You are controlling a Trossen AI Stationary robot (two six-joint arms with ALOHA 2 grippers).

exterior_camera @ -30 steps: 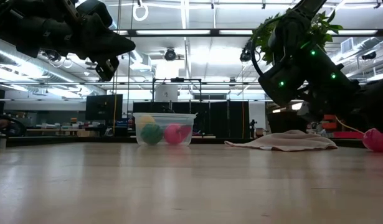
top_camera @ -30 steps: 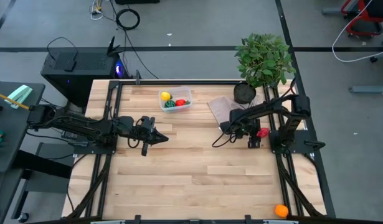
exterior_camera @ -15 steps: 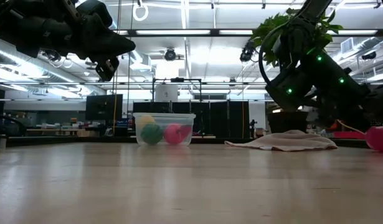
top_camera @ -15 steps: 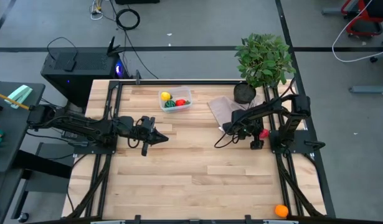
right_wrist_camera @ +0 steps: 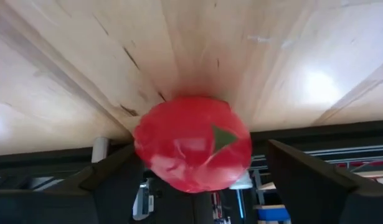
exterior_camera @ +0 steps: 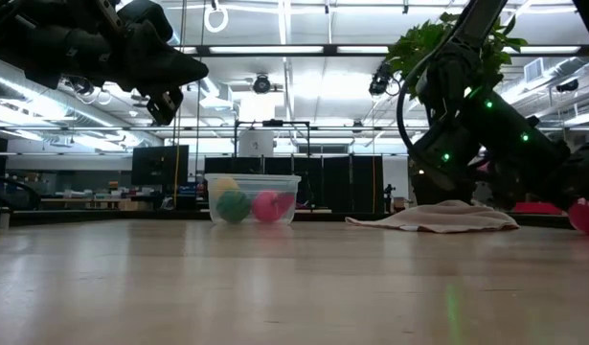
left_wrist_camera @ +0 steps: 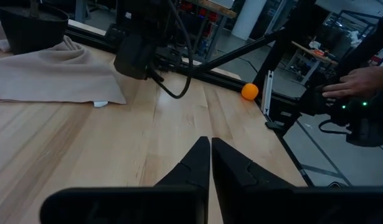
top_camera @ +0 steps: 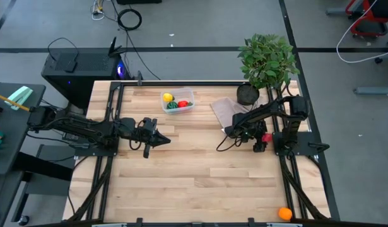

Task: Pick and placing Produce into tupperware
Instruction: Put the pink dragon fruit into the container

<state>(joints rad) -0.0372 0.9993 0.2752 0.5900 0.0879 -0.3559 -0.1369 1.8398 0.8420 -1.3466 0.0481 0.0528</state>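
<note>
Red toy fruit is sitting at table's right edge; right gripper, jaws spread, is straddling it. Lower fully before closing. Left gripper, jaws pressed together, is waiting mid-left.

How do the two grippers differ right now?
The left gripper hangs above the table's middle with jaws shut and empty; the right gripper is down at the right edge, jaws open either side of a red produce piece. Neither holds anything.
</note>
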